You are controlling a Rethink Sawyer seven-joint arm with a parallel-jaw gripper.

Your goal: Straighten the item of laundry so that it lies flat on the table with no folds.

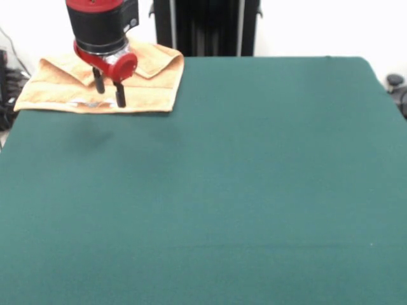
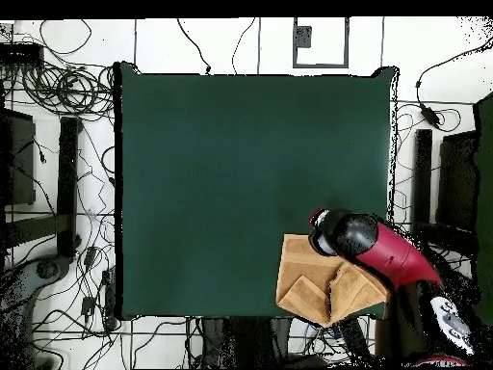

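The item of laundry [image 1: 146, 86], an orange-tan towel, lies at the far left corner of the green table [image 1: 254, 165]. Two of its corners are folded over onto it, so it does not lie flat. My gripper [image 1: 109, 98] hangs by the towel's edge toward the table's middle, open, its two black fingers [image 1: 119, 95] apart with nothing between them. A faint shadow falls on the table in front of the towel. In the overhead view the towel [image 2: 306, 279] sits at the bottom right corner of the table [image 2: 241, 173]. The red arm [image 2: 385, 252] covers part of the towel and hides the fingers.
The towel reaches close to two table edges at its corner. A black stand [image 1: 203, 25] rises behind the far edge. Cables [image 2: 67, 87] and dark equipment [image 2: 19, 145] lie on the floor round the table.
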